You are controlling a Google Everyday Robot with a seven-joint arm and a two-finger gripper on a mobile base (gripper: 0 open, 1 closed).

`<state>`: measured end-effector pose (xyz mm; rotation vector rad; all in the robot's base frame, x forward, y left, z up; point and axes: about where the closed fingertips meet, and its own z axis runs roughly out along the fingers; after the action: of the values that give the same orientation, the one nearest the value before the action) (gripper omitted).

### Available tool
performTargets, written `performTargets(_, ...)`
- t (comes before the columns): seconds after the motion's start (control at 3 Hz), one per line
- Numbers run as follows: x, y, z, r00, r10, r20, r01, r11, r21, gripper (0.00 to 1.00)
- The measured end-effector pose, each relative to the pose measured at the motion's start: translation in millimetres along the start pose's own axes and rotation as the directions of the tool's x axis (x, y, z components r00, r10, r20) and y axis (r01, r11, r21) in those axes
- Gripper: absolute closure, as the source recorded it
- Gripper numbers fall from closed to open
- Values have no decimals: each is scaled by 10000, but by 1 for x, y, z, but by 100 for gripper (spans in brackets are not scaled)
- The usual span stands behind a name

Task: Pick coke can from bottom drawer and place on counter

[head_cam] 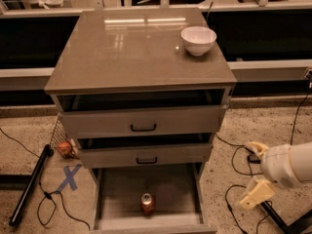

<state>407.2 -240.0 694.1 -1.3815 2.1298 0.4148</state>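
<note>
The coke can point(147, 203) stands upright on the floor of the bottom drawer point(122, 189), which is pulled fully out, near its front edge. The counter point(131, 52) is the glossy grey-brown top of the cabinet and reflects ceiling lights. My gripper point(254, 172) is at the lower right, beside the cabinet and well to the right of the can. Its two cream fingers point(256, 193) stand apart with nothing between them.
A white bowl point(198, 39) sits at the counter's back right. The two upper drawers with black handles point(143, 127) are slightly ajar. Cables point(234, 160) run over the speckled floor on the right. A black pole point(29, 184), blue tape cross point(69, 177) and a small bag point(65, 149) lie left.
</note>
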Motion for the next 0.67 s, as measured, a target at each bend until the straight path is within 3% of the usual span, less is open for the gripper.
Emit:
performTargets(0.33, 15, 32, 74, 9883, 549, 1421, -395, 9933, -1088, 0)
performTargets(0.67, 34, 39, 117, 9758, 544, 2117, -479, 9982, -358, 0)
